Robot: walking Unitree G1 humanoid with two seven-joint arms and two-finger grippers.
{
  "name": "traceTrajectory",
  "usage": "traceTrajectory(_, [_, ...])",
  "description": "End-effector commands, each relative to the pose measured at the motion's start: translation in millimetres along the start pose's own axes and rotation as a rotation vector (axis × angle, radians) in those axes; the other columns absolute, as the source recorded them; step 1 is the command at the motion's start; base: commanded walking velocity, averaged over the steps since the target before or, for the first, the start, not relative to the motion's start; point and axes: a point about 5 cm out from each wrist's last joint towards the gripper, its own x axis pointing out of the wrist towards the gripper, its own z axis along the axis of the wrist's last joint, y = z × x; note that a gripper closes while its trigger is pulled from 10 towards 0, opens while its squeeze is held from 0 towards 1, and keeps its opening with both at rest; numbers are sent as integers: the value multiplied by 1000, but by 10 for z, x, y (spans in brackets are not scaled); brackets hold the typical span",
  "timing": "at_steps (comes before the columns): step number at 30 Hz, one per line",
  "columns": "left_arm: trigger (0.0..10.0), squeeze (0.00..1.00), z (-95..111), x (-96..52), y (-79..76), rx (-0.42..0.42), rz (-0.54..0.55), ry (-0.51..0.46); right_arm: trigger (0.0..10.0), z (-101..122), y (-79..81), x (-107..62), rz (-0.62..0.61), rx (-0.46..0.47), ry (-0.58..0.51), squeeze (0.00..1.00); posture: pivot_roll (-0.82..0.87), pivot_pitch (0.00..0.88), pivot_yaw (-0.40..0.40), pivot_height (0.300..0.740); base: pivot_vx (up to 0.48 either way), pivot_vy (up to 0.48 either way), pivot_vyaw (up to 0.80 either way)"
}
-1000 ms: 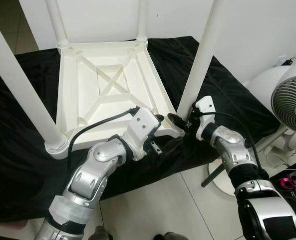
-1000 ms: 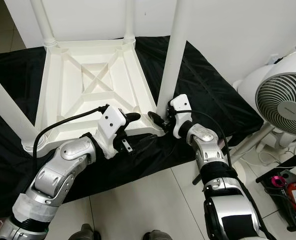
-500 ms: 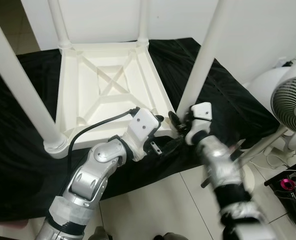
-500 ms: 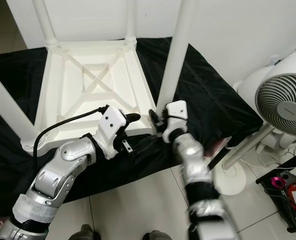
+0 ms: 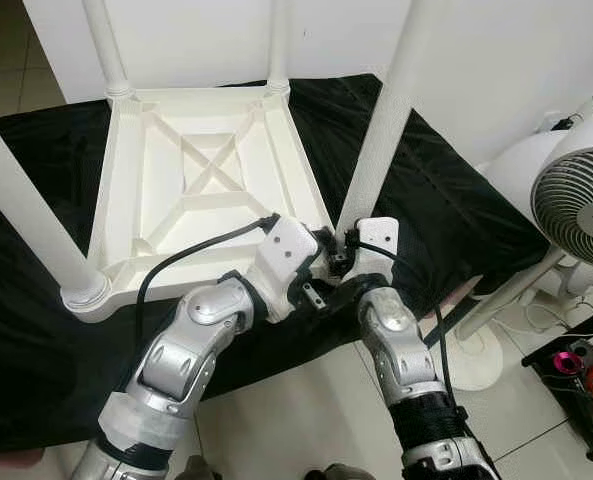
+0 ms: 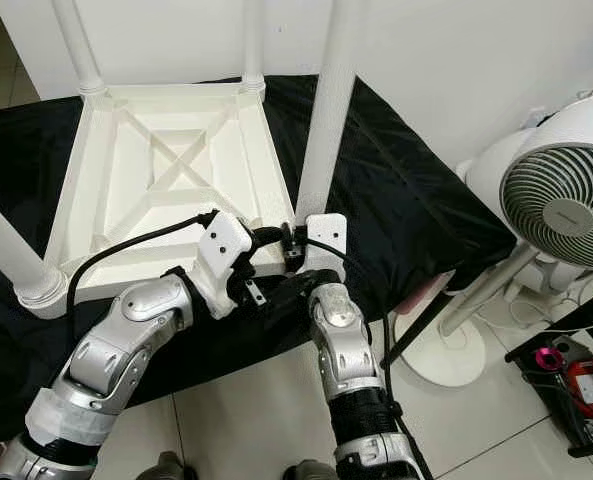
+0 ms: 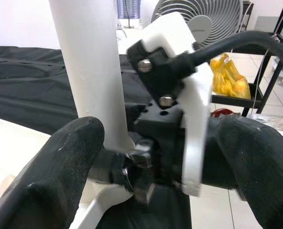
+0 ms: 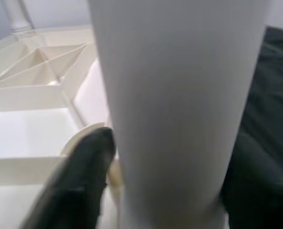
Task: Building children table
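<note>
The right gripper has swung in from the side and now clamps the near leg at its base. The left gripper, fingers apart, stays beside it. The upturned table lies on black cloth.

table legs cut off above, fan cropped at edge

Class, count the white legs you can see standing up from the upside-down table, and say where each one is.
4. One table leg at the far left corner, one at the far right corner, one at the near left corner, and one at the near right corner, where both grippers work.
</note>
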Motion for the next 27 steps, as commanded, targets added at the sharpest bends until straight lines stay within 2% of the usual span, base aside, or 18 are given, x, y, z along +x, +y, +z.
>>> traceTrajectory(1, [10000,0,3,3,-35,-2,-10,-4,10000,5,-16,-22,-5,7,8,1000,-58,36,-51,740,0,0,0])
traceTrajectory(8, [10000,0,1,-1,-29,-4,-2,-5,10000,30,-84,-74,31,6,-1,1000,-63,36,-58,740,0,0,0])
traceTrajectory(9, [10000,0,2,-3,-25,-4,0,-6,10000,25,-127,-107,56,-3,-1,47,-63,36,-58,740,0,0,0])
traceTrajectory(10, [10000,0,2,-3,-25,-4,0,-6,10000,25,-127,-107,56,-3,-1,47,-63,36,-58,740,0,0,0])
traceTrajectory(11, [10000,0,4,-3,-20,-4,2,-7,10000,20,-166,-134,79,-4,1,0,-68,34,-57,740,0,0,0])
traceTrajectory(14, [10000,0,6,-2,-15,-4,4,-9,10000,20,-209,-160,103,-12,1,0,-68,35,-57,740,0,0,0])
traceTrajectory(16, [10000,0,14,-6,3,-3,6,-11,10000,15,-356,-202,154,-63,13,0,-74,36,-55,740,0,0,0])
traceTrajectory(18, [10000,0,14,-6,3,-3,6,-11,10000,15,-356,-202,154,-63,13,0,-74,36,-55,740,0,0,0])
traceTrajectory(19, [10000,0,17,-11,15,-2,6,-11,10000,14,-434,-215,188,-87,20,0,-76,37,-53,740,0,0,0])
traceTrajectory(20, [10000,0,17,-11,15,-2,6,-11,10000,14,-434,-215,188,-87,20,0,-76,37,-53,740,0,0,0])
traceTrajectory(22, [10000,0,5,-29,31,0,1,-3,10000,13,-610,-197,268,-155,44,0,-79,40,-49,740,0,0,0])
traceTrajectory(27, [10000,0,-42,-56,14,0,-27,25,10000,14,-709,-151,349,-188,69,0,-81,39,-38,740,0,0,0])
